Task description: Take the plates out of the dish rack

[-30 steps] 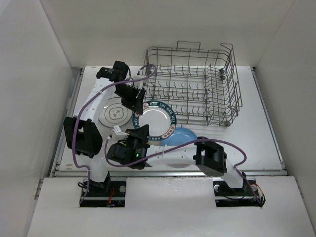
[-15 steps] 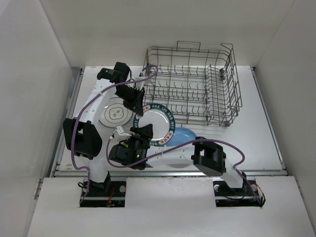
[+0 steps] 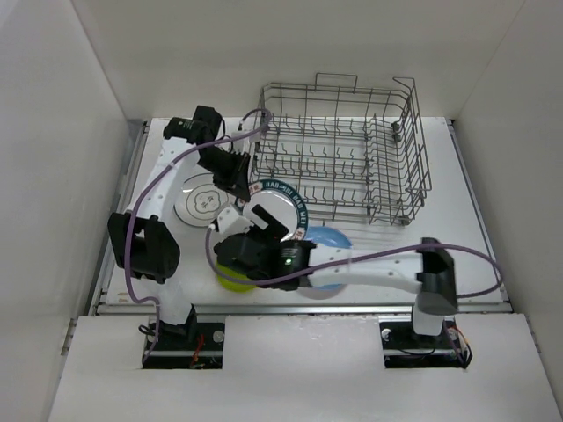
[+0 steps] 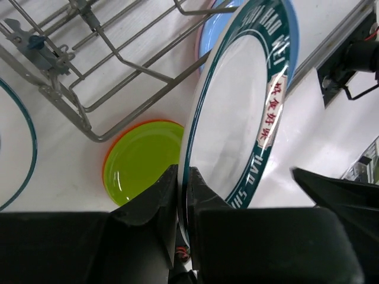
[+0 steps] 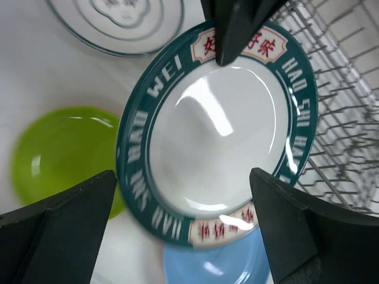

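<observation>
A white plate with a dark green lettered rim [image 3: 275,211] is held tilted above the table, just in front of the dish rack [image 3: 343,154]. My left gripper [image 3: 242,189] is shut on its far-left rim; in the left wrist view both fingers [image 4: 160,195] pinch the plate [image 4: 237,118] edge. My right gripper [image 3: 264,230] hangs open over the near rim; in the right wrist view its fingers [image 5: 65,219] stand wide either side of the plate [image 5: 219,130] without touching it. No plates show in the wire rack [image 4: 89,59].
A small lime green plate [image 3: 230,280] lies on an orange one [image 4: 108,171] near the front left. A light blue plate [image 3: 327,242] lies under the held plate's right side. A white patterned plate [image 3: 204,200] lies at the left, under the left arm.
My left gripper closed on the green-rimmed plate's far rim. My right gripper opened and let go of the near rim, and the right arm's elbow swung out to the right.
</observation>
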`<action>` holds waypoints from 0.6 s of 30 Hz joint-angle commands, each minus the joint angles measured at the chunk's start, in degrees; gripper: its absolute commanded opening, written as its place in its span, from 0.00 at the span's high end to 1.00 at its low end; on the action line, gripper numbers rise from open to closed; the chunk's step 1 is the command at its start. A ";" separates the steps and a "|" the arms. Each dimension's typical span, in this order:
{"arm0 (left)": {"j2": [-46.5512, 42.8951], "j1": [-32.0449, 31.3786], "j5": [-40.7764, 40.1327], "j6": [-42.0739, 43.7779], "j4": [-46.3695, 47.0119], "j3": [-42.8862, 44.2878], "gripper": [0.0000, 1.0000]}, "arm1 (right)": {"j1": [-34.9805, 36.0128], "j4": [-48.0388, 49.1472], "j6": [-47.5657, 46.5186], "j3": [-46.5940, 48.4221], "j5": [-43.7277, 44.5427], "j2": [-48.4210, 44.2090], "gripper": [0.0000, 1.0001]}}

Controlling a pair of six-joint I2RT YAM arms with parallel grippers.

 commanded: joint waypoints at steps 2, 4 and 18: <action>-1.98 2.31 0.60 -0.95 1.50 7.50 1.00 | 0.65 6.95 4.10 -3.92 -16.26 -14.54 0.00; -3.55 3.44 2.27 -0.95 1.49 9.78 1.00 | 0.12 8.19 4.98 -6.57 -18.73 -20.33 0.00; -7.79 32.17 15.03 -20.62 20.72 -2.21 1.00 | -17.44 -3.75 25.45 -1.92 -20.39 -29.69 0.00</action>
